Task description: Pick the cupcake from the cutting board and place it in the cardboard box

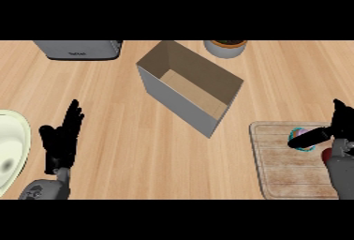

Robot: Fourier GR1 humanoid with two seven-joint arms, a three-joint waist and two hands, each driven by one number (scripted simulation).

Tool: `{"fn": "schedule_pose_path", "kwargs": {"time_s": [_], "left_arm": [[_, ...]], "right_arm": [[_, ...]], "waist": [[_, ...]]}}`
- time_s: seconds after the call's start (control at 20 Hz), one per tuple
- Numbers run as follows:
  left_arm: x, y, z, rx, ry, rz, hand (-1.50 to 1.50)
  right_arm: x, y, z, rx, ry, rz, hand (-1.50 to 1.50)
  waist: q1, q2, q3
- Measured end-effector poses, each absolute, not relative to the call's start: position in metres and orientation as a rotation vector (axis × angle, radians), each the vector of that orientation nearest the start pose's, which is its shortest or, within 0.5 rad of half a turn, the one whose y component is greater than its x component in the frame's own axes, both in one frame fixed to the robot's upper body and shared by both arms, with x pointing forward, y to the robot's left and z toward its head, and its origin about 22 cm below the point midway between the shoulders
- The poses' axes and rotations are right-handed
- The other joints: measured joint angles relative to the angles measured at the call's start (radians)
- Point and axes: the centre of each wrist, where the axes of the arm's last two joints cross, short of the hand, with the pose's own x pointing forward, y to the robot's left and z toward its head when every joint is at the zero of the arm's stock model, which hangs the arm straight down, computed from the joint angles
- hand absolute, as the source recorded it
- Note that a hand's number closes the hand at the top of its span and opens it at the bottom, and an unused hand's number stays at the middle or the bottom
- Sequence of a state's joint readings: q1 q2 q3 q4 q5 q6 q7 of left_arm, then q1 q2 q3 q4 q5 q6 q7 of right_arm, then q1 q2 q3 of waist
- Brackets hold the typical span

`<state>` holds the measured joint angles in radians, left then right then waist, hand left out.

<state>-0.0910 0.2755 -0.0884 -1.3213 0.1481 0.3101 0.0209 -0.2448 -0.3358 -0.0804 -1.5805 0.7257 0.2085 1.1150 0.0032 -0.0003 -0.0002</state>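
Head view: the right robot hand [319, 136] is over the small cupcake with a teal wrapper [300, 141] on the pale wooden cutting board [283, 168]; grasp state cannot be determined. The left robot hand [61, 140] rests released. The open cardboard box [188, 91] holds nothing; lift, transfer and placement remain

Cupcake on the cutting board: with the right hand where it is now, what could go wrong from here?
The right hand covers most of the cupcake, so the grasp cannot be confirmed; it might slip on lifting. The cupcake sits near the cutting board's far edge, so a nudge could push it off. The cardboard box stands skewed, and the carry could clip its near wall.
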Motion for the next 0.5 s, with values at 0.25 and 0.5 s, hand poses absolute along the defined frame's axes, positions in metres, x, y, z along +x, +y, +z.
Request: {"fn": "schedule_pose_path", "kwargs": {"time_s": [0.25,0.5], "left_arm": [[0.258,0.280,-0.025,0.305,-1.384,0.060,0.00],[0.257,0.279,-0.026,0.304,-1.381,0.059,0.00]], "right_arm": [[0.302,-0.297,0.086,-1.030,-0.517,0.336,-1.50],[0.305,-0.302,0.077,-1.022,-0.492,0.339,-1.50]], "waist": [[0.002,0.000,0.000],[0.000,0.000,0.000]]}}
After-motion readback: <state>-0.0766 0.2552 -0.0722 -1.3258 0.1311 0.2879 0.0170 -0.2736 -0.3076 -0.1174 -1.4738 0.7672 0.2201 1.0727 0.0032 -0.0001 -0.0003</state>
